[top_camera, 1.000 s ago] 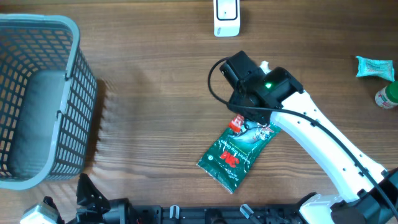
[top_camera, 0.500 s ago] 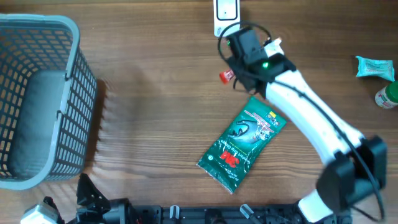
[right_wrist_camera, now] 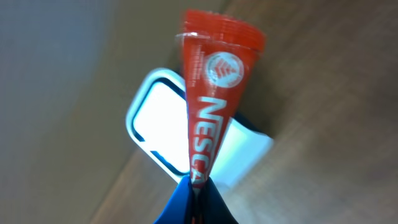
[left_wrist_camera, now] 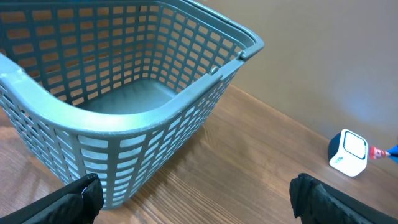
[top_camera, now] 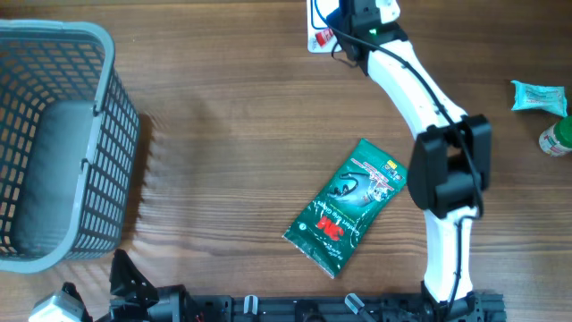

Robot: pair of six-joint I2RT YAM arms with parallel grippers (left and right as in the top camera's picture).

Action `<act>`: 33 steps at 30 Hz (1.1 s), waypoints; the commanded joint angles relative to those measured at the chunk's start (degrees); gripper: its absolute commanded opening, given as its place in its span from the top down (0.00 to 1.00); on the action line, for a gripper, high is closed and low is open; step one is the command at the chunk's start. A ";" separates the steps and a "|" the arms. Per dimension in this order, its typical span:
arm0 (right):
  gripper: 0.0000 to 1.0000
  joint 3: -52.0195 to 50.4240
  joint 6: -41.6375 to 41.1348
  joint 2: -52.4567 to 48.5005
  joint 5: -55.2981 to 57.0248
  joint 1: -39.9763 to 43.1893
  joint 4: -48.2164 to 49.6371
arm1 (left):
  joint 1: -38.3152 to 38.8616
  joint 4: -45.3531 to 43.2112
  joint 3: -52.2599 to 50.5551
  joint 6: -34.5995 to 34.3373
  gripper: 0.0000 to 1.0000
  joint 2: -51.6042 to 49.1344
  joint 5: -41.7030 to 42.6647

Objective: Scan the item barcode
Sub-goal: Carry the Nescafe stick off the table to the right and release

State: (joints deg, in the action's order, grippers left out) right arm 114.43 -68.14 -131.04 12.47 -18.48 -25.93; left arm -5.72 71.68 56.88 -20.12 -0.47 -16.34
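The item is a red Nescafé stick sachet (right_wrist_camera: 211,93), pinched at its lower end by my right gripper (right_wrist_camera: 199,186), which is shut on it. The sachet hangs in front of the white barcode scanner (right_wrist_camera: 155,124), whose window glows. From overhead the sachet (top_camera: 322,37) and right gripper (top_camera: 332,29) are at the scanner (top_camera: 314,18) on the table's far edge. The left wrist view catches the scanner (left_wrist_camera: 348,152) far right with the sachet's red tip (left_wrist_camera: 376,151) beside it. My left gripper (left_wrist_camera: 199,202) is open and holds nothing, its black fingertips (left_wrist_camera: 78,198) raised near the basket.
A grey-blue mesh basket (top_camera: 54,134) stands at the left, seen close up as the basket (left_wrist_camera: 124,93) in the left wrist view. A green 3M packet (top_camera: 349,215) lies mid-table. A teal packet (top_camera: 539,96) and a green-capped bottle (top_camera: 559,139) sit at the right edge.
My right arm lifted the red sachet from beside the green packet and carried it up to the scanner at the far edge. The left gripper has not moved.
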 commanded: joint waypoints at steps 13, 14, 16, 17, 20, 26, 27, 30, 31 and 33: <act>0.95 7.52 -0.90 -9.22 7.02 0.63 6.19 | 0.20 -0.20 0.11 -0.28 0.00 0.15 0.44; 0.95 7.61 -0.87 -9.18 6.97 0.76 5.22 | 0.20 -0.20 0.11 -0.28 0.00 0.15 0.44; 0.95 8.55 -0.79 -8.81 6.64 1.57 -0.13 | 0.20 -0.20 0.11 -0.28 0.00 0.15 0.44; 0.95 9.20 -0.57 -8.20 6.67 2.58 -4.44 | 0.20 -0.20 0.11 -0.28 0.00 0.15 0.44; 0.95 9.42 1.11 -5.29 6.67 5.66 -14.27 | 0.20 -0.20 0.11 -0.28 0.00 0.15 0.44; 0.96 9.42 1.09 -0.92 6.84 15.85 -36.26 | 0.20 -0.20 0.11 -0.28 0.00 0.15 0.44; 0.95 9.35 1.09 -0.94 6.99 17.57 -38.40 | 0.20 -0.20 0.11 -0.28 0.00 0.15 0.44; 0.95 7.89 1.33 -0.96 8.33 24.02 -42.64 | 0.20 -0.20 0.11 -0.28 0.00 0.15 0.44; 0.95 7.43 1.33 -0.96 9.55 26.43 -43.39 | 0.20 -0.20 0.11 -0.28 0.00 0.15 0.44; 0.95 6.58 2.38 -0.96 12.35 30.77 -43.23 | 0.20 -0.20 0.11 -0.28 0.00 0.15 0.44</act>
State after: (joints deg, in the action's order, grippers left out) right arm 122.28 -67.35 -133.38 19.79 7.53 -68.79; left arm -5.72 71.68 56.88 -20.12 -0.47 -16.36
